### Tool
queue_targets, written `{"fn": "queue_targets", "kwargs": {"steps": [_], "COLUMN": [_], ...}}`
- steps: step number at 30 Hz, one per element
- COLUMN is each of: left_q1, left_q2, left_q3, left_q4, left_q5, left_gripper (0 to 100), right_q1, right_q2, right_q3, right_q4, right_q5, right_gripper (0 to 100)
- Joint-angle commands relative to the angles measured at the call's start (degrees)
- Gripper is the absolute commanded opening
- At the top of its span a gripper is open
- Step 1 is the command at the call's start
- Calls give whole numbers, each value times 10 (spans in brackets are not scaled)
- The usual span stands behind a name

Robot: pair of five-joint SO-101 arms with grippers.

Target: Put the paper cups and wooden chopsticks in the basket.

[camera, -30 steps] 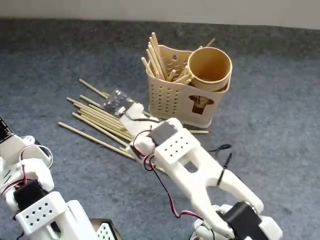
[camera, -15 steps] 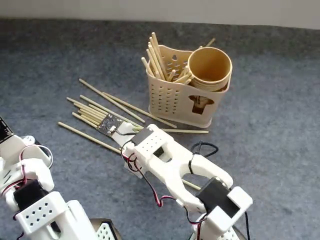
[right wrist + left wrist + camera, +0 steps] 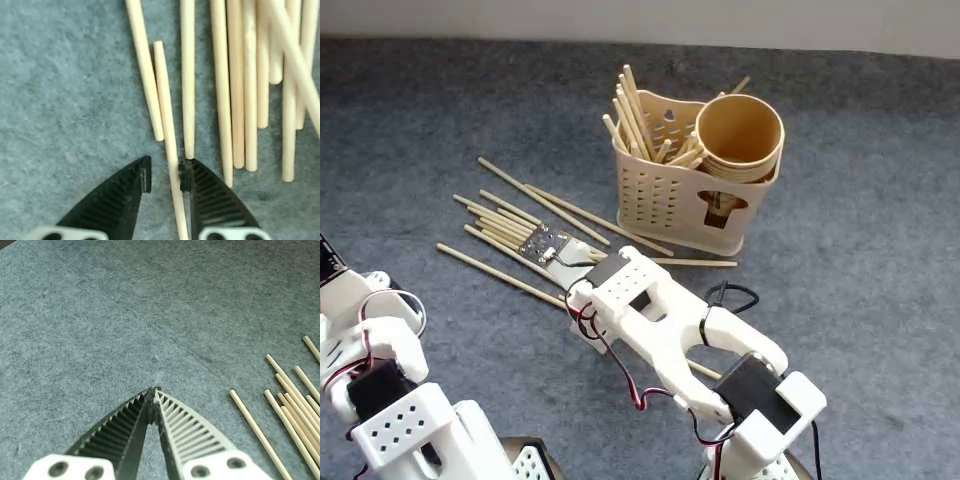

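Observation:
Several loose wooden chopsticks [image 3: 510,222] lie in a fan on the grey carpet left of the cream basket [image 3: 665,200]. A paper cup [image 3: 740,135] and more chopsticks [image 3: 635,115] stand in the basket. My right gripper [image 3: 166,175] is low over the near end of the pile and open. One chopstick [image 3: 166,110] runs between its fingertips, and another chopstick [image 3: 188,75] ends at one fingertip. In the high view this gripper [image 3: 544,244] sits over the pile. My left gripper [image 3: 154,391] is shut on nothing above bare carpet, with chopsticks [image 3: 292,407] off to one side.
The left arm's white body [image 3: 380,390] is at the near left corner. Two chopsticks [image 3: 590,218] lie close to the basket's front, and one long chopstick [image 3: 490,268] lies apart nearer to me. Open carpet spreads to the far left and right of the basket.
The right arm drew back from beside the basket and came down over the near end of the pile, uncovering two chopsticks by the basket. The left arm stayed still.

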Motion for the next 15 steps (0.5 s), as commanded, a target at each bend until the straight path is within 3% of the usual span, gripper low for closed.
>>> {"fn": "queue_targets", "kwargs": {"steps": [1,7,15], "left_q1": [15,15,15], "left_q2": [-7,-7,-7], "left_q3": [-3,-3,-3], "left_q4": [-11,-11,-11], "left_q5": [1,1,1], "left_gripper": [11,11,11], "right_q1": [10,11,12], "right_q2": [0,60,7], "right_q3": [-7,-11,-29], "right_q4": [-10,-9,47], "right_q5": [-3,1,51], "right_gripper": [115,1,5]}}
